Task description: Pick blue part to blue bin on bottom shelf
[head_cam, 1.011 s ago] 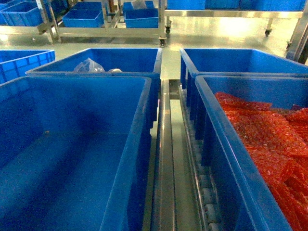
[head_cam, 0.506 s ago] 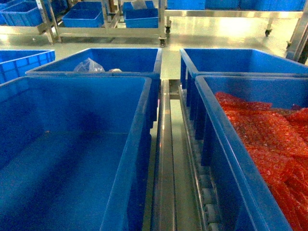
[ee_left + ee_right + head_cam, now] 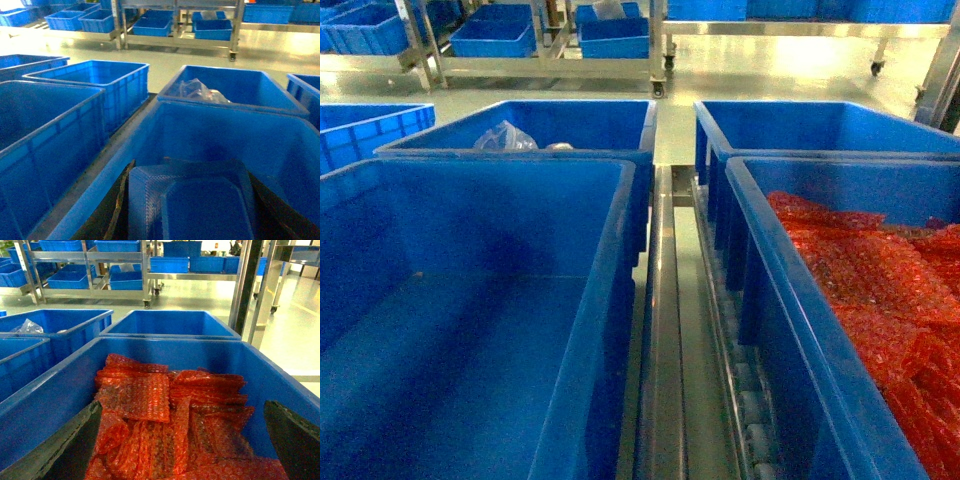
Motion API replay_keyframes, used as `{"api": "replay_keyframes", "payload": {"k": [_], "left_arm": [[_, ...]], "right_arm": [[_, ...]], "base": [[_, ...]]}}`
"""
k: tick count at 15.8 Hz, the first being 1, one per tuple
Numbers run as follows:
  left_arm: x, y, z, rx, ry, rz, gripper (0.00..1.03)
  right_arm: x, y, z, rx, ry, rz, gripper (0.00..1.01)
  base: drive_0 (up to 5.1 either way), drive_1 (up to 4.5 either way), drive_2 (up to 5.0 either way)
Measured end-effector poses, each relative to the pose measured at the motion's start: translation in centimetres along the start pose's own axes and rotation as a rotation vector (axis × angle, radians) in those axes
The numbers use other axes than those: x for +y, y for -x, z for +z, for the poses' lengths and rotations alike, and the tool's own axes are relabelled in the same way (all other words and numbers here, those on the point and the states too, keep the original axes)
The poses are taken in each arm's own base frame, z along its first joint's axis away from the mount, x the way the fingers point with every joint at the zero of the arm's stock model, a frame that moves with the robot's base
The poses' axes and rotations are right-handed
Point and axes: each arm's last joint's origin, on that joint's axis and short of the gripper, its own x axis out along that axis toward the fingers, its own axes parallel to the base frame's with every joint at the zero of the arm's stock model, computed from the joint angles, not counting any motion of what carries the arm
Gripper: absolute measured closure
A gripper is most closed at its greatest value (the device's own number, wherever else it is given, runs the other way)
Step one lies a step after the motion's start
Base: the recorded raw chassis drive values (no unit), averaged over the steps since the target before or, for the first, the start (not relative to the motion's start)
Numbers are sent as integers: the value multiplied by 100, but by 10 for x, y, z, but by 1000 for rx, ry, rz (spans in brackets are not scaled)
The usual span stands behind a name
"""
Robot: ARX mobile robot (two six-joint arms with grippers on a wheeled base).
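In the left wrist view my left gripper [image 3: 200, 212] is shut on the blue part [image 3: 195, 200], a flat, textured blue piece with bevelled corners. Dark fingers [image 3: 117, 205] flank it on both sides. It hangs over the inside of the blue bin [image 3: 225, 132], the large empty crate at the near left of the head view [image 3: 610, 300]. The bin stands on the bottom shelf [image 3: 665, 350], whose steel rails and white rollers [image 3: 752, 410] show between the crates. My right gripper [image 3: 180, 440] is open above red packets [image 3: 150, 400]. Neither gripper shows in the head view.
A like crate [image 3: 770, 300] holding red packets [image 3: 880, 290] stands at the near right. Behind are a crate [image 3: 570, 125] with a clear plastic bag [image 3: 505, 135] and another crate [image 3: 820, 125]. Wheeled racks [image 3: 550, 65] with more crates line the back. A steel post [image 3: 245, 285] rises at right.
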Motion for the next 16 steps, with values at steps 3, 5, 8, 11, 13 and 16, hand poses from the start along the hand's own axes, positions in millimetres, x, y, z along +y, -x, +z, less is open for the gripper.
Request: {"api": "replay_keyframes", "payload": {"k": [3, 5, 8, 11, 13, 16], "left_arm": [[-41, -44, 12, -21, -16, -87, 59], [-57, -66, 4, 28, -40, -93, 54], [-49, -54, 7, 46, -40, -98, 23], [-41, -46, 15, 6, -6, -84, 5], [-42, -48, 10, 11, -17, -107, 7], [-14, -38, -7, -60, 1, -217, 45]], "right_arm": [[0, 0, 0, -1, 0, 0, 3], [0, 0, 0, 0, 0, 1, 3], [0, 0, 0, 0, 0, 0, 3], [0, 0, 0, -1, 0, 0, 3], [0, 0, 0, -1, 0, 0, 3], [0, 0, 0, -1, 0, 0, 3]], "base": [[0, 0, 0], [0, 0, 0], [0, 0, 0], [0, 0, 0], [0, 0, 0], [0, 0, 0]]}}
